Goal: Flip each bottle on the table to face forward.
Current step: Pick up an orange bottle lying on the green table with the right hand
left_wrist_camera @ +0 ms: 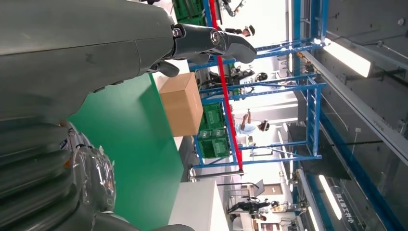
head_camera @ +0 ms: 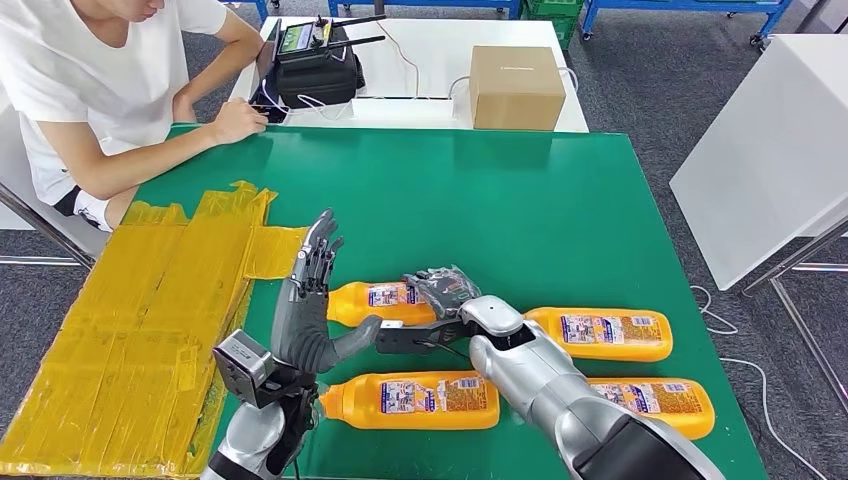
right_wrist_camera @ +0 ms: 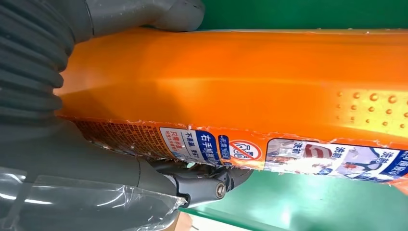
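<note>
So there are four orange bottles lying flat on the green table (head_camera: 520,190), in two rows near the robot's edge. The right hand (head_camera: 440,292) is wrapped over the far-left bottle (head_camera: 378,300), and in the right wrist view you can see that bottle (right_wrist_camera: 250,82) sitting between the thick thumb on one side and the darker fingers (right_wrist_camera: 204,185) curled under the label edge on the other, so it's got a proper hold on it, with the bottle still down at table level as far as I can tell. The left hand (head_camera: 312,300) is holding nothing: it stands upright just left of that same bottle, fingers (head_camera: 318,245) straight and pointing away from the robot, thumb sticking out toward the bottle's cap end, apparently close to it but I can't tell if it touches. The far-right bottle (head_camera: 600,333) lies just past the right forearm, the near-left bottle (head_camera: 415,400) sits label up to the right of the left wrist, and the near-right bottle (head_camera: 660,400) is partly hidden behind the right arm. A patch of yellow tape (head_camera: 130,330) covers the table's left side, a cardboard box (head_camera: 516,85) sits on the white table beyond, and a person (head_camera: 90,90) in a white shirt sits at the far left corner.
</note>
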{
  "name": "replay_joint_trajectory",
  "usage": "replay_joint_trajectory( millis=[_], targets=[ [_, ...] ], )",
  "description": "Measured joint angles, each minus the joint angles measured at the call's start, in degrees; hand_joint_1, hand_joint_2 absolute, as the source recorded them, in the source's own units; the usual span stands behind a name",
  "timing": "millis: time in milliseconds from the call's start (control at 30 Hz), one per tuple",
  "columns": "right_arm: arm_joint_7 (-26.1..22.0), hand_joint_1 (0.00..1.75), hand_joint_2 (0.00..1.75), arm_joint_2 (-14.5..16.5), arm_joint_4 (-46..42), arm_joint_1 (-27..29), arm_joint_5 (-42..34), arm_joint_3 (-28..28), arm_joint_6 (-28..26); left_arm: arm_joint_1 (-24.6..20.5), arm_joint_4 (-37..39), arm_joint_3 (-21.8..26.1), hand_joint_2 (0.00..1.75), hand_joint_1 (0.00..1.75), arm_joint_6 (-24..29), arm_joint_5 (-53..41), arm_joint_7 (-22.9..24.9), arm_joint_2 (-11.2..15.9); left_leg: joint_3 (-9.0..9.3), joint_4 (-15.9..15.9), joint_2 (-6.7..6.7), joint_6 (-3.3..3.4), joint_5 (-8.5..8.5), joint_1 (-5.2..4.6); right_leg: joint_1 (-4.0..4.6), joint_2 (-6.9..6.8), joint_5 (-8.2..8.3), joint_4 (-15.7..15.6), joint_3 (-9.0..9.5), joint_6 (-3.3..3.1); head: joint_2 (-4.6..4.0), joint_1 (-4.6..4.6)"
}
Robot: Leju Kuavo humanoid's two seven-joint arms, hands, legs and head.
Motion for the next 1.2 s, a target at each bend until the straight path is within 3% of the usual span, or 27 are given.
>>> replay_joint_trajectory(
  millis=[167, 400, 500, 600, 767, 900, 1200],
  targets=[
    [0.4, 1.75, 1.75, 0.0, 0.3, 0.3, -1.5, -0.1, -3.6, 0.0, 0.0, -0.1, 1.75, 0.00, 0.0, 0.0, 0.0, 0.0, 0.00, 0.0, -0.01, 0.00, 0.00, 0.00, 0.00, -0.01, 0.00, 0.0, 0.01, 0.00, 0.00, 0.01],
    [-2.3, 1.75, 1.75, -0.5, -6.3, 6.9, -9.9, -7.6, -22.8, 1.3, -0.7, -0.1, 1.75, 0.00, -0.1, 0.8, 0.5, 0.1, -0.14, 0.0, -0.05, 0.00, 0.00, -0.02, -0.01, -0.01, 0.00, 0.0, -0.08, 0.00, 0.00, 0.01],
    [-6.3, 1.75, 1.75, -1.0, -11.8, 10.8, -13.3, -11.4, -27.6, 2.0, -1.2, -0.1, 1.75, 0.00, 0.0, 0.8, 0.7, 0.2, -0.17, 0.0, -0.08, -0.01, -0.02, -0.02, -0.01, -0.04, -0.01, 0.0, -0.11, 0.01, 0.00, 0.01],
    [-13.4, 1.75, 1.75, -1.2, -20.3, 16.2, -19.6, -15.9, -30.5, 3.1, -1.9, -0.1, 1.75, 0.00, -0.2, 1.6, 0.5, 0.5, -0.22, 0.0, -0.09, -0.01, -0.04, -0.01, 0.00, -0.05, -0.03, 0.0, -0.14, 0.00, 0.00, 0.00],
    [-19.1, 1.74, 1.75, -1.3, -34.5, 24.7, -27.5, -21.7, -29.9, 4.4, -3.2, 0.0, 1.75, 0.00, -0.9, 2.7, 0.3, 0.9, -0.27, 0.0, -0.11, -0.02, -0.07, -0.01, 0.00, -0.04, -0.05, 0.0, -0.19, -0.01, 0.00, 0.01],
    [-23.1, 1.73, 1.75, -1.0, -42.8, 29.6, -35.6, -23.9, -24.4, 4.9, -3.6, 0.0, 1.75, 0.00, -1.8, 3.7, 0.4, 1.1, -0.27, 0.0, -0.11, -0.02, -0.07, -0.01, 0.00, -0.03, -0.05, 0.0, -0.20, -0.02, 0.00, 0.01],
    [-24.8, 1.71, 1.75, -0.9, -48.8, 33.0, -37.8, -24.2, -19.3, 4.9, -3.7, 0.1, 1.75, 0.00, -3.6, 5.3, 1.3, 1.3, -0.26, 0.0, -0.09, -0.01, -0.05, -0.01, 0.00, -0.03, -0.04, 0.0, -0.18, -0.02, 0.00, 0.01]
  ],
)
